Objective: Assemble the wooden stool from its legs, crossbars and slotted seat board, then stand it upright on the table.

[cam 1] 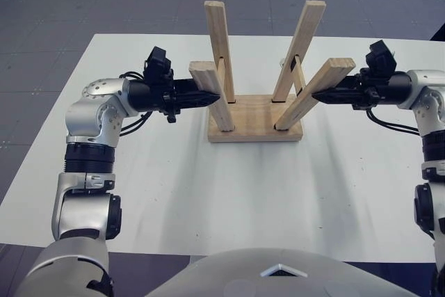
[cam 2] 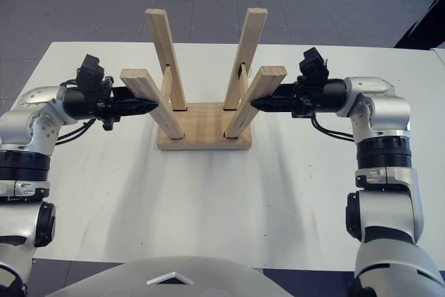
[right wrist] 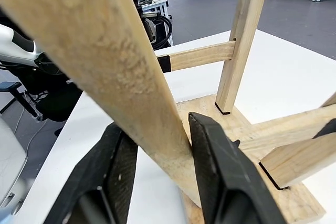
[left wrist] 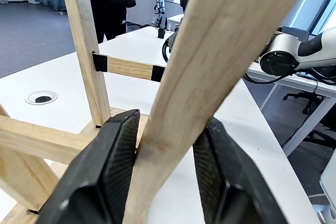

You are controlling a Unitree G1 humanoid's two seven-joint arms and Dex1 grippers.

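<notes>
1. Stool (cam 1: 220, 46) stands inverted toward 12 o'clock on the white desk (cam 1: 243, 199). The seat board (cam 1: 256, 124) lies flat with four legs splayed upward.
2. Left end effector (cam 1: 217, 95) comes in from 9 o'clock and is clamped on the near-left leg (cam 1: 206, 74).
3. Right end effector (cam 1: 314, 95) comes in from 3 o'clock and is clamped on the near-right leg (cam 1: 325, 76).
4. In the wrist views the gripped legs block the foreground. Behind them are a black-tipped crossbar (left wrist: 128, 67) and a desk grommet (left wrist: 41, 97).

Upturned stool (cam 1: 255, 129), left hand (cam 1: 215, 97), right hand (cam 1: 315, 95) clasping legs (cam 1: 207, 76)
</notes>
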